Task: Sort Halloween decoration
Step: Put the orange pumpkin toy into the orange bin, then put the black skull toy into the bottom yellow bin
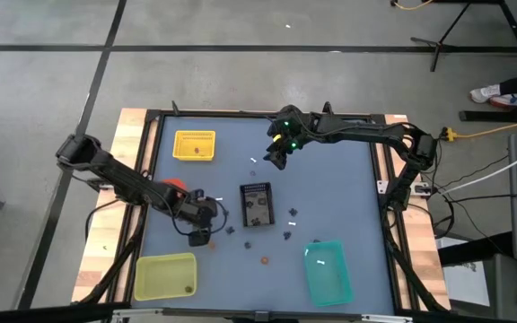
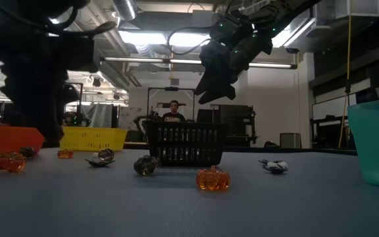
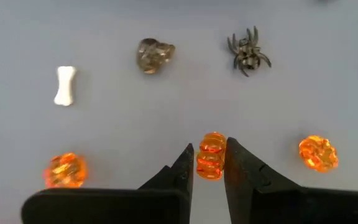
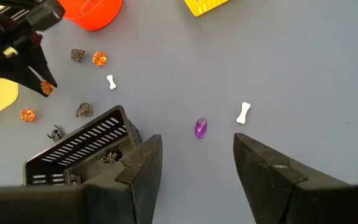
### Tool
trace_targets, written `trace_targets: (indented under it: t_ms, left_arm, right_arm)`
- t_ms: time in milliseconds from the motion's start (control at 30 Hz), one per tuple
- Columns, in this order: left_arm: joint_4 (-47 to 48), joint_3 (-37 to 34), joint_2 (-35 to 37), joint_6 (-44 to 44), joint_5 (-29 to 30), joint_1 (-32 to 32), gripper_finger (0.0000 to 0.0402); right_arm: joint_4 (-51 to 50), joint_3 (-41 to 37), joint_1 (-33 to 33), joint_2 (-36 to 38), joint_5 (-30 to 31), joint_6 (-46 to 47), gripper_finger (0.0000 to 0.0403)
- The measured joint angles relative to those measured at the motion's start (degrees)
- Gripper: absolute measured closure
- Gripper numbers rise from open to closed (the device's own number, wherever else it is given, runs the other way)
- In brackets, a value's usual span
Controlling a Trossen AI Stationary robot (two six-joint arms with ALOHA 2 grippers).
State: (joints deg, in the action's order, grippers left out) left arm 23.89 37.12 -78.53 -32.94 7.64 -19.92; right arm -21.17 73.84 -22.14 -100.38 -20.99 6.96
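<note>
Tiny Halloween trinkets lie scattered on the blue-grey table: a white bone (image 3: 65,85), a grey skull (image 3: 155,54), a dark spider (image 3: 248,53) and two orange pumpkins (image 3: 318,152) (image 3: 65,170). My left gripper (image 3: 209,148) (image 1: 201,233) is at the table's near left, shut on a third orange pumpkin (image 3: 211,155). My right gripper (image 4: 196,138) (image 1: 275,160) hangs open and high over the far middle. Below it on the table lie a purple trinket (image 4: 201,128) and a white bone (image 4: 243,112). My left gripper pinches the small orange pumpkin by its two opposite sides (image 3: 211,163) between its two fingertips. The fingers (image 3: 183,163) slant steeply down at it from above. Whether the pumpkin is clear of the table I cannot tell.
A black slotted tray (image 1: 257,205) holding dark trinkets stands mid-table. An orange container (image 1: 174,185) sits near my left arm, a yellow basket (image 1: 194,146) at the far left, a yellow-green tray (image 1: 164,275) at the near left and a teal bin (image 1: 328,269) at the near right.
</note>
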Motion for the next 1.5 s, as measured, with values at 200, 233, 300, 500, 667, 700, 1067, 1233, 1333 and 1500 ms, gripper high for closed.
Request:
trace_targets:
  t_ms: [200, 233, 300, 500, 667, 700, 1067, 1233, 1333, 1500]
  left_arm:
    - [7.8, 0.0, 8.1, -1.5, 0.1, 3.0, 0.0361]
    - [9.8, 0.0, 9.6, -1.5, 0.1, 3.7, 0.036]
    - [13.8, 0.0, 12.6, -1.5, 0.1, 5.1, 0.036]
    - [26.7, 0.0, 18.3, -1.8, 0.2, 8.3, 0.0359]
    - [35.9, 0.0, 19.1, -5.6, 0.4, 9.5, 0.0358]
    - [37.2, 0.0, 19.0, -6.3, 0.4, 9.5, 0.0358]
    - [39.8, 0.0, 18.9, -7.7, 4.7, 9.5, 0.0347]
    - [40.0, 0.0, 18.9, -9.0, 4.9, 9.5, 0.0309]
    - [40.1, 0.0, 18.9, -10.5, 4.9, 9.5, 0.0285]
    - [40.0, 0.0, 18.9, -10.6, 4.9, 9.5, 0.0251]
  right_arm:
    - [0.0, 0.0, 0.0, 0.0, 0.0, 0.0, 0.0205]
    - [0.0, 0.0, 0.0, 0.0, 0.0, 0.0, 0.0205]
    - [0.0, 0.0, 0.0, 0.0, 0.0, 0.0, 0.0205]
    - [0.0, 0.0, 0.0, 0.0, 0.0, 0.0, 0.0205]
    - [0.0, 0.0, 0.0, 0.0, 0.0, 0.0, 0.0205]
    - [0.0, 0.0, 0.0, 0.0, 0.0, 0.0, 0.0205]
    - [0.0, 0.0, 0.0, 0.0, 0.0, 0.0, 0.0205]
    - [0.0, 0.0, 0.0, 0.0, 0.0, -0.2, 0.0205]
    - [-1.2, 0.0, 0.0, 0.0, 0.0, -2.4, 0.0205]
    - [-8.9, 0.0, 0.0, 1.7, 0.0, -5.7, 0.0205]
